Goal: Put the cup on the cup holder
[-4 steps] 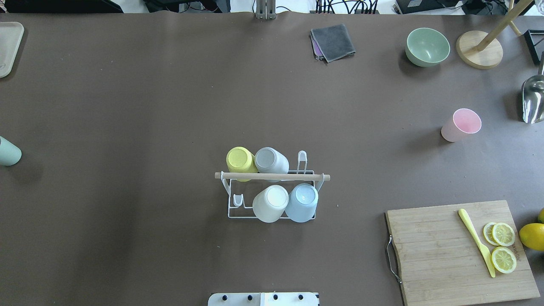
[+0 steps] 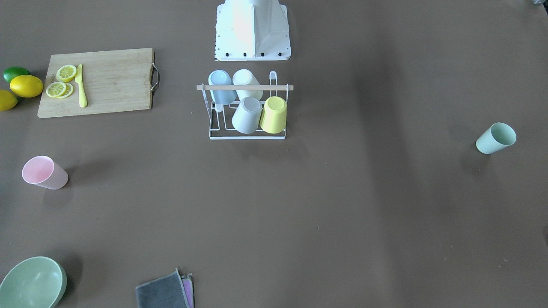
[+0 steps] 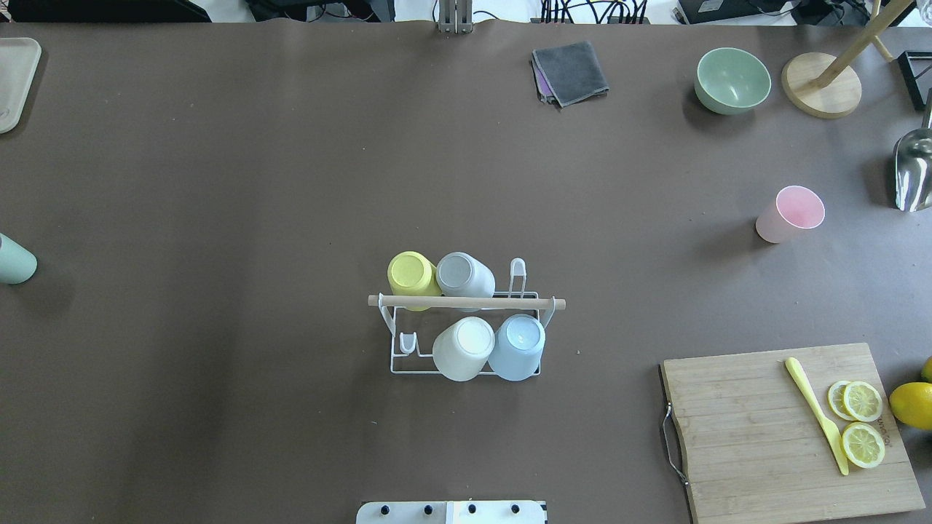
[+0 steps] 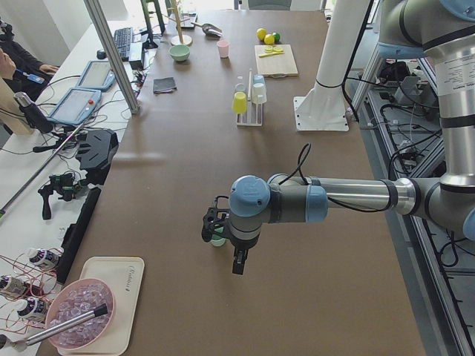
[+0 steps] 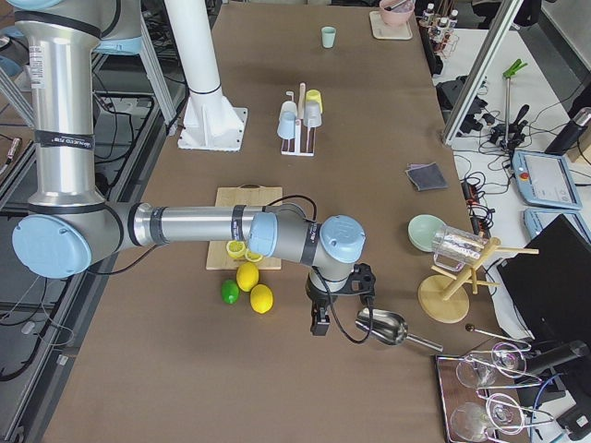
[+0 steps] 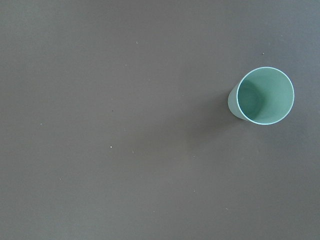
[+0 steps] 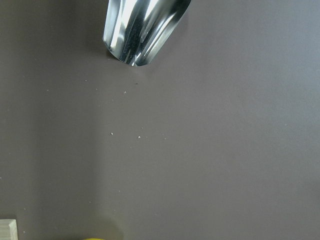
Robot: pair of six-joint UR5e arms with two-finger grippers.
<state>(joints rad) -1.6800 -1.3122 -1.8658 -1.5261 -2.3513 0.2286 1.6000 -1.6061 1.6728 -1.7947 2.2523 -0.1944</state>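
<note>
The white wire cup holder [image 3: 399,362] with its wooden rod [image 2: 246,87] stands mid-table near the robot base. Several cups hang upside down on it: yellow [image 3: 411,274], grey, white and blue. A mint green cup [image 2: 495,137] stands upright far out on my left side; the left wrist view looks down into this green cup [image 6: 262,96]. My left gripper [image 4: 213,225] hovers right by it, and I cannot tell its state. A pink cup [image 3: 790,213] stands on the right side. My right gripper [image 5: 362,279] hangs near the metal scoop [image 5: 383,325]; I cannot tell its state either.
A cutting board [image 3: 772,429] carries lemon slices and a yellow knife, with whole lemons [image 2: 26,85] beside it. At the far edge lie a green bowl [image 3: 732,80], a folded grey cloth [image 3: 570,71] and a wooden stand [image 3: 821,84]. A beige tray [image 3: 14,80] sits far left.
</note>
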